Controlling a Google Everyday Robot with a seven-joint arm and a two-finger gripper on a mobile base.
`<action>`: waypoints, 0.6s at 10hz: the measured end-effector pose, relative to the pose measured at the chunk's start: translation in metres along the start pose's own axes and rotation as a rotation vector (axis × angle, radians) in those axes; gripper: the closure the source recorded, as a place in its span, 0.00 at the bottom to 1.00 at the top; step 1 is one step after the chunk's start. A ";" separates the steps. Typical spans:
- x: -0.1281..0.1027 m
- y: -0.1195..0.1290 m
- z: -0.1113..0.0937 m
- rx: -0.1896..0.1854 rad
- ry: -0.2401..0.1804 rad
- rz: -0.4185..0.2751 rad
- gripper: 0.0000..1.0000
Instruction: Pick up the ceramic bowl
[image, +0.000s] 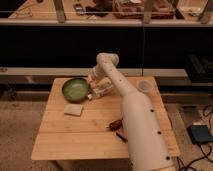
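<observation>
The ceramic bowl (76, 89) is round and shallow, glossy green inside with a darker rim. It sits at the far left of the wooden table (90, 142). My gripper (97, 90) hangs down from the white arm's wrist (106, 62), right beside the bowl's right rim and low over the table. I cannot tell whether it touches the rim. The white arm reaches in from the lower right and hides part of the table's right half.
A pale square pad (73, 109) lies just in front of the bowl. A small pale translucent cup (144, 87) stands at the far right. A dark reddish object (116, 123) lies next to the arm. A dark counter runs behind the table; a blue object (200, 134) lies on the floor.
</observation>
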 end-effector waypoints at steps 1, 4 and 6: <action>-0.002 -0.003 0.005 -0.005 -0.009 -0.001 0.52; -0.009 -0.007 0.015 -0.006 -0.039 0.003 0.52; -0.016 -0.011 0.025 -0.001 -0.064 0.003 0.52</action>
